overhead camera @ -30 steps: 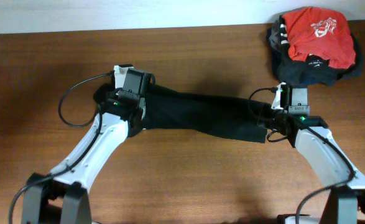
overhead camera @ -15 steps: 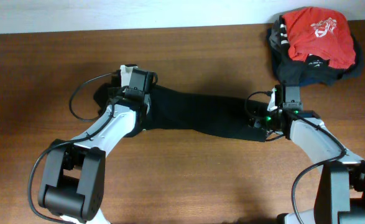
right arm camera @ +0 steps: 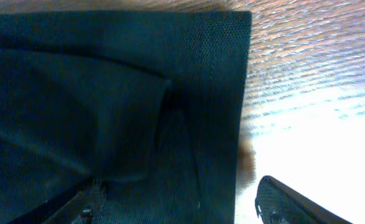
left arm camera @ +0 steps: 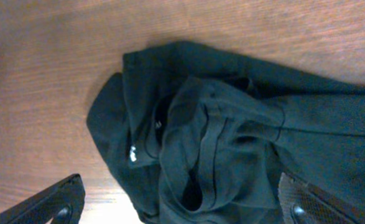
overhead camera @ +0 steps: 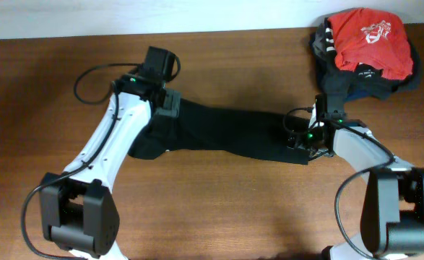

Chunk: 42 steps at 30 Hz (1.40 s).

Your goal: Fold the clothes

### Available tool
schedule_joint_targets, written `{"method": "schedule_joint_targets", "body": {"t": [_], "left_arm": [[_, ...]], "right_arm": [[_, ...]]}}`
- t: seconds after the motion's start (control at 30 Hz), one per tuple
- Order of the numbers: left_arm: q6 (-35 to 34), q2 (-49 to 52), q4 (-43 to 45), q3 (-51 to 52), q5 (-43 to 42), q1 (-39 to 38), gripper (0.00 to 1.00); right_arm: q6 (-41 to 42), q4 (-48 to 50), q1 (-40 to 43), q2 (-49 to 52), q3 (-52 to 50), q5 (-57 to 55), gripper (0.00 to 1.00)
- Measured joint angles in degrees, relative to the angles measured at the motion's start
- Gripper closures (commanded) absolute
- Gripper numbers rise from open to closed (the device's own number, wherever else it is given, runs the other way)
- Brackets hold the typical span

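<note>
Black garment [overhead camera: 226,137] lies stretched across the middle of the wooden surface [overhead camera: 212,209]. A white mark [left arm camera: 133,154] at its bunched end, possibly lettering, is too small to read. Left end effector [left arm camera: 182,208] and right end effector [right arm camera: 176,208] are released, fingers spread above the cloth. A red T-shirt [overhead camera: 370,40] with white print tops dark folded garments [overhead camera: 339,81] at the far right corner.

white arm shells [overhead camera: 116,139], black joints [overhead camera: 73,217], looping black cables [overhead camera: 76,90], green lights [overhead camera: 310,135]
</note>
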<state>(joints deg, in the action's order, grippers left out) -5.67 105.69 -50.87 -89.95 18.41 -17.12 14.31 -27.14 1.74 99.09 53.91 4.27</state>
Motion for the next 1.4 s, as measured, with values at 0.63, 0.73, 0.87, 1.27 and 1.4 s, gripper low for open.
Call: {"method": "schedule_joint_targets", "body": {"t": [0.63,0.73,0.87,1.27,1.4], "left_arm": [[1.6,0.0,-4.2,-2.8,-2.6,7.8,0.01],[1.6,0.0,-4.3,-2.8,-2.6,9.7,0.01],[1.6,0.0,-4.7,-2.8,-2.6,11.9,0.01],[1.6,0.0,-5.3,-2.8,-2.6,12.4,0.01],[1.6,0.0,-5.3,-2.8,-2.6,12.4,0.01]], "right_arm": [[6.4,-3.8,6.8,2.0,2.0,1.6,0.96],[4.3,-8.3,12.9,1.0,3.2,3.1,0.96],[-0.3,-13.6,19.9,-1.4,7.3,6.6,0.96],[-7.3,-18.8,6.6,-2.4,12.7,13.2,0.96],[-7.0,-15.9,-0.7,-2.4,12.7,13.4,0.95]]}}
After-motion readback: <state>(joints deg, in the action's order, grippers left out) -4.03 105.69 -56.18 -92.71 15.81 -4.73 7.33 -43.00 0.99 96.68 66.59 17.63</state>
